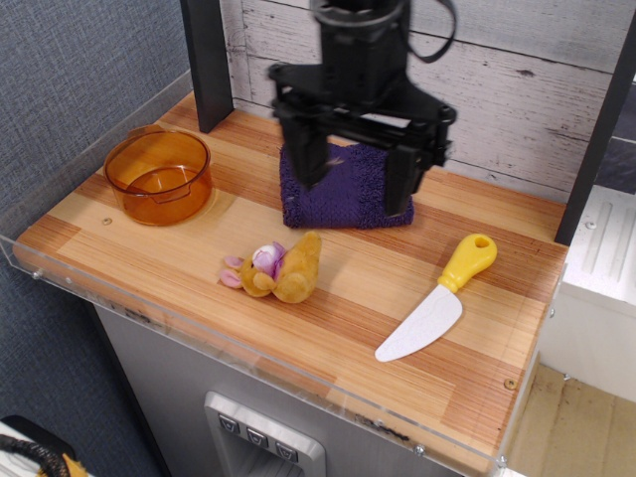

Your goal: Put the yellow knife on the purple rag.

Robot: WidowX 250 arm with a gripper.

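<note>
The yellow knife [437,299] lies flat on the wooden table at the right, white blade toward the front, yellow handle toward the back right. The purple rag [343,190] lies flat near the back wall, left of the knife and apart from it. My black gripper [356,184] hangs open and empty above the rag, its two fingers [308,154] spread wide and partly covering the cloth. It is well to the left of and behind the knife.
A small stuffed toy animal [278,271] lies in front of the rag. An orange translucent bowl [159,174] stands at the left. A dark post [207,62] rises at the back left. A clear acrylic rim [248,350] edges the table's front.
</note>
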